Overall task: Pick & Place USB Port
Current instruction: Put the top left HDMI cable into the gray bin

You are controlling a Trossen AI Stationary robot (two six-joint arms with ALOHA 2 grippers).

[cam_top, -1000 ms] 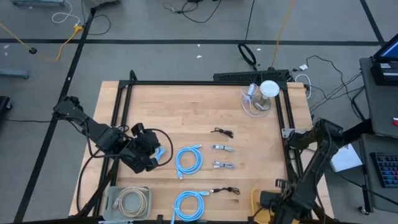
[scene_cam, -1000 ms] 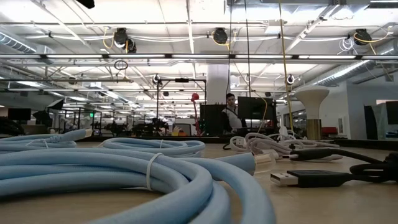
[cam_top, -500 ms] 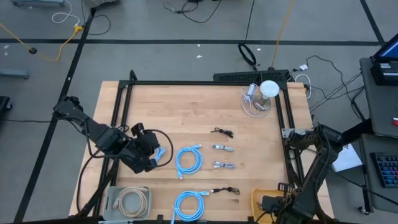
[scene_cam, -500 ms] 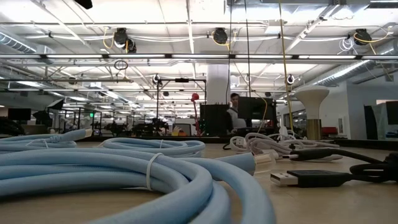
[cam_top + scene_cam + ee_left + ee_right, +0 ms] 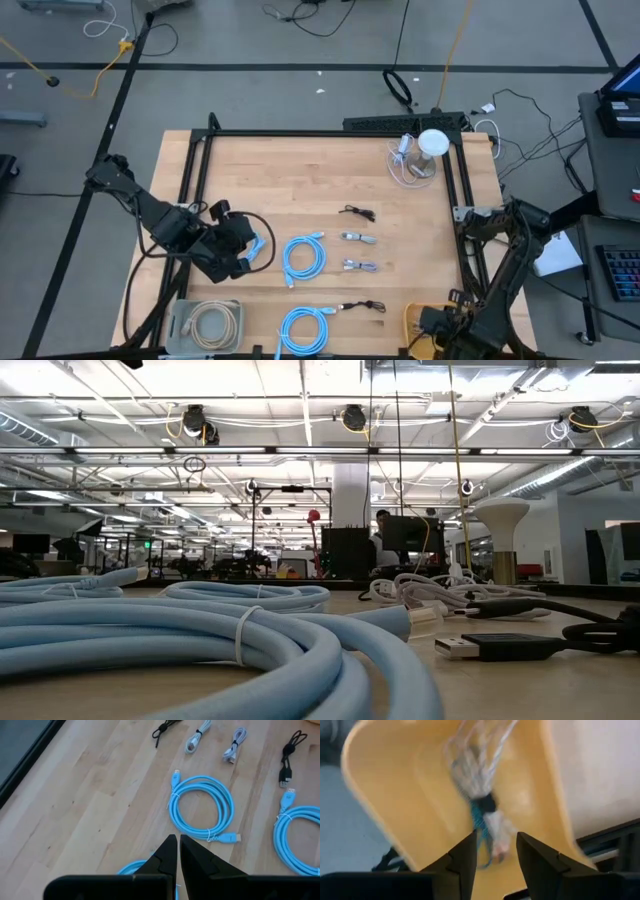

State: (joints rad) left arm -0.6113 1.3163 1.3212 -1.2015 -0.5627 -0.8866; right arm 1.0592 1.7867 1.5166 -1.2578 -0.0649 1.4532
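Note:
My right gripper [image 5: 496, 840] stands open, pointing down over the yellow bin [image 5: 410, 790] at the table's near right corner [image 5: 412, 322]. Inside the bin, below and apart from the fingers, a whitish bundled USB cable with a black tie [image 5: 482, 805] shows blurred. My left gripper [image 5: 177, 840] is shut above the table's left part [image 5: 240, 258], with nothing seen between its fingertips. A light blue cable [image 5: 132, 866] shows under it; whether they touch I cannot tell. More short USB cables [image 5: 358, 238] [image 5: 360, 266] lie at mid-table.
Two light blue coils [image 5: 303, 255] [image 5: 305, 328] and two black cables [image 5: 357, 212] [image 5: 362, 307] lie on the wood. A clear tray with a beige cable [image 5: 208, 322] sits near left. A white stand with loose cables [image 5: 428, 148] occupies the far right. A black frame [image 5: 320, 133] borders the table.
A person in the room beyond the table has walked toward the right, behind a monitor. Both arms show no clear shift in the high view.

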